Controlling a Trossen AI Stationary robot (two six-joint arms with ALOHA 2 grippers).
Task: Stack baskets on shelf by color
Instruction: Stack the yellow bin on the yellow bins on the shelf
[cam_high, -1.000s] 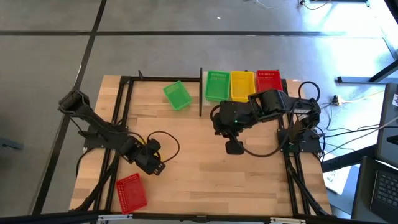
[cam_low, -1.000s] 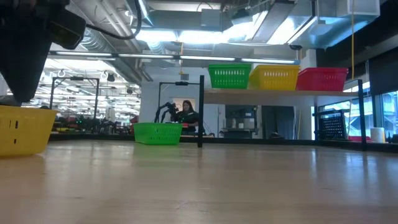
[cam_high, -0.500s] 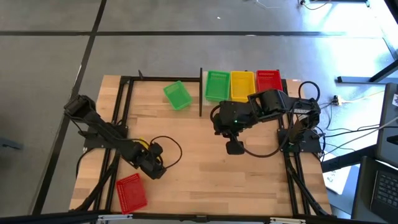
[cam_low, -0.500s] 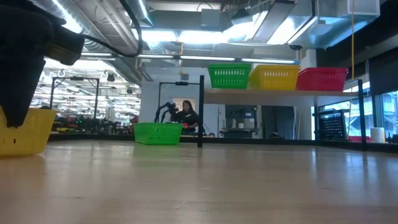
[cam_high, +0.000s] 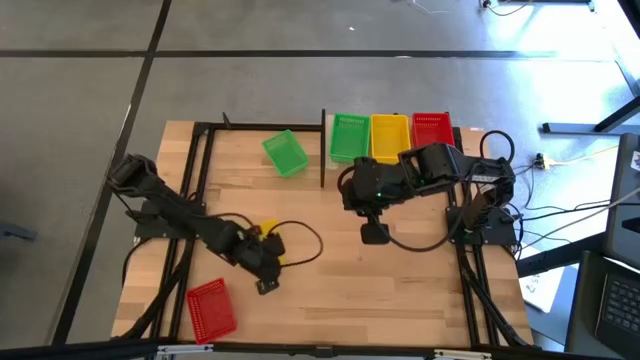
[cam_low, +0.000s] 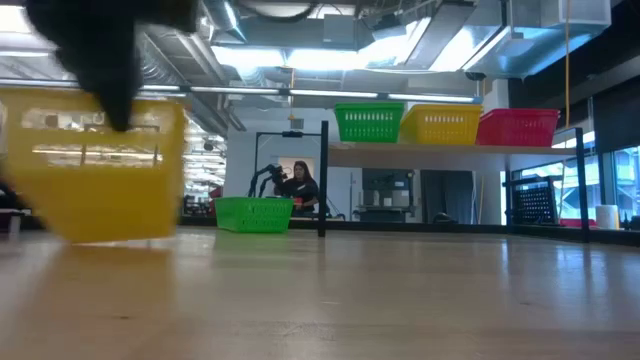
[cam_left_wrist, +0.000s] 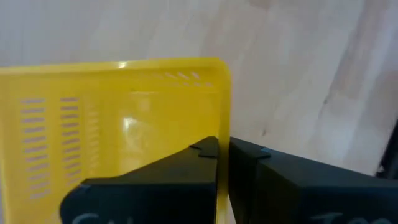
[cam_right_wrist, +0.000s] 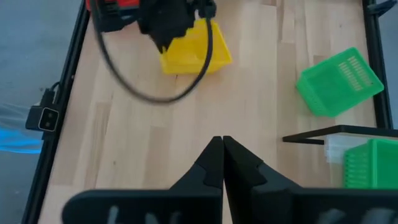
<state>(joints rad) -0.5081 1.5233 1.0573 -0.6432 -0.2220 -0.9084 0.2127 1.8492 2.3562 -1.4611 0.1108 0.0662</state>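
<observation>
My left gripper (cam_high: 258, 246) (cam_left_wrist: 224, 147) is shut on a yellow basket (cam_high: 266, 232) (cam_low: 105, 165) in the table's left-middle area. The same basket (cam_right_wrist: 193, 51) also shows in the right wrist view. My right gripper (cam_high: 374, 234) (cam_right_wrist: 222, 146) hangs shut and empty over the middle of the table, in front of the shelf (cam_high: 395, 160). A green (cam_high: 349, 137), a yellow (cam_high: 389, 137) and a red basket (cam_high: 432, 130) stand side by side on the shelf. A loose green basket (cam_high: 285, 153) rests on its base at the far side. A red basket (cam_high: 211, 307) lies near the left front corner. My left gripper holds the yellow basket by the rim of one side wall (cam_left_wrist: 222, 106), near a corner. One finger (cam_left_wrist: 202, 155) is inside the basket and the other (cam_left_wrist: 252, 155) outside. The fingers come from above, slanting in from the table's left. The basket seems to hang just off the table, slightly tilted.
A thin dark upright post (cam_high: 322, 150) stands at the shelf's left end. Black frame rails (cam_high: 196, 190) run along the table's left and right sides. A loose black cable (cam_high: 300, 240) loops beside the left gripper. Bare wood lies between the two grippers.
My left gripper has carried the yellow basket toward the table's right and near edge. In the low view the basket has grown much larger and moved in from the picture's left edge. My right arm has kept still.
</observation>
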